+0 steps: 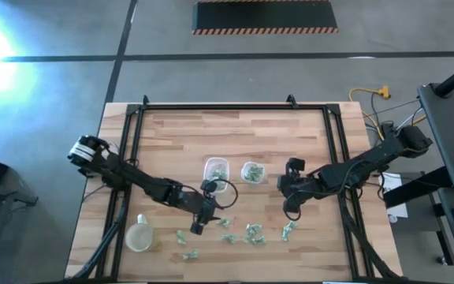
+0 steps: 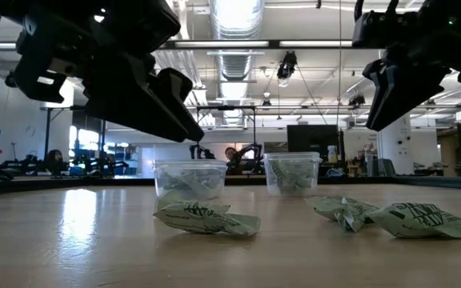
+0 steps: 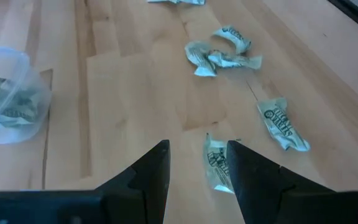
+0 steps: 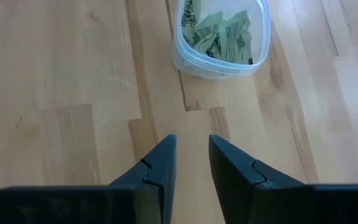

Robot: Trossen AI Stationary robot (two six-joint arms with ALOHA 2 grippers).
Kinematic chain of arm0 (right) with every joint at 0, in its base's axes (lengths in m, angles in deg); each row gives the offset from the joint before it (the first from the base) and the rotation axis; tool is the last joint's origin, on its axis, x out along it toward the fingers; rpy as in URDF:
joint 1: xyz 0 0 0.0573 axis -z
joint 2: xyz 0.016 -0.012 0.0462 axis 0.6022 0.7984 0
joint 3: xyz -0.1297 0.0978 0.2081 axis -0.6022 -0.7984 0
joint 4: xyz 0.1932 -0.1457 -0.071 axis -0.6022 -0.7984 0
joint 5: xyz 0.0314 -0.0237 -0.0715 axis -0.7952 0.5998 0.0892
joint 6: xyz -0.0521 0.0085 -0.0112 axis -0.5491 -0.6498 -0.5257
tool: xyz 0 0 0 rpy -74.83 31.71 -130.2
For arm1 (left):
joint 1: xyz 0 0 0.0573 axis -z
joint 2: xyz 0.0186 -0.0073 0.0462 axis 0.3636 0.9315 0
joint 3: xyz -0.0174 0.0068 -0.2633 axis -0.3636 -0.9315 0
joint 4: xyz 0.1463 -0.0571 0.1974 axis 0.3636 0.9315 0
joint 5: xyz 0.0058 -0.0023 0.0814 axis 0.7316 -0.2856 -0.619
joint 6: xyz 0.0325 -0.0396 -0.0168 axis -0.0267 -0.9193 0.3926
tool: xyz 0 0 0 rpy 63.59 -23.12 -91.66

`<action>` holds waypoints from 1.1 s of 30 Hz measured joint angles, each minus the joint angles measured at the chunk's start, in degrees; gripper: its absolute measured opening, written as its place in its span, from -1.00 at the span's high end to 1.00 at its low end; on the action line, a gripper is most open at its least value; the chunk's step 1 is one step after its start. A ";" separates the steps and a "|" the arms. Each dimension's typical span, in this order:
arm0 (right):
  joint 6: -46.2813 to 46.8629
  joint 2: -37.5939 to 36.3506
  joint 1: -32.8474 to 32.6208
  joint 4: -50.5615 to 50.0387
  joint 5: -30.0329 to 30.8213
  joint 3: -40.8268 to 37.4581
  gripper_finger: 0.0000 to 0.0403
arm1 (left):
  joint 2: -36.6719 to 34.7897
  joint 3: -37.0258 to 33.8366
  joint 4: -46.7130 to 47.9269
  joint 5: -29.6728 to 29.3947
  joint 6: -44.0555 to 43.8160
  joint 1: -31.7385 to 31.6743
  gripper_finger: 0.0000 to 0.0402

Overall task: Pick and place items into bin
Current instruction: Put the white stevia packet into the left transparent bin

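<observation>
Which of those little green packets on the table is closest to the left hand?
The packet lying right at the left hand, just by the inner edge of one finger. The other packets lie scattered farther out on the wood.

Wooden tabletop [image 1: 172, 134]: two clear containers [image 1: 215, 169] mid-board, a white mug [image 1: 139, 235] near left edge, scattered pale-green wrapped pieces [image 1: 252, 232].

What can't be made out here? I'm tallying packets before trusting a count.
- Packets in the right container: overlapping, uncountable in every view.
- Left container: cut off by the left wrist view's edge.
- Print on the loose packets: too small in the high view.
</observation>
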 joint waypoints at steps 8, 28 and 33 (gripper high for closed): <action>-0.01 0.22 0.00 0.20 0.01 -0.18 0.64 | 5.32 -0.34 -3.32 1.71 -4.42 0.86 0.29; 0.44 0.22 0.00 0.60 0.03 -0.55 0.66 | 9.81 0.56 -3.47 2.21 -4.29 1.24 0.30; 0.42 0.22 0.00 0.61 0.04 -0.57 0.65 | 10.39 0.54 -3.46 2.39 -4.18 1.26 0.30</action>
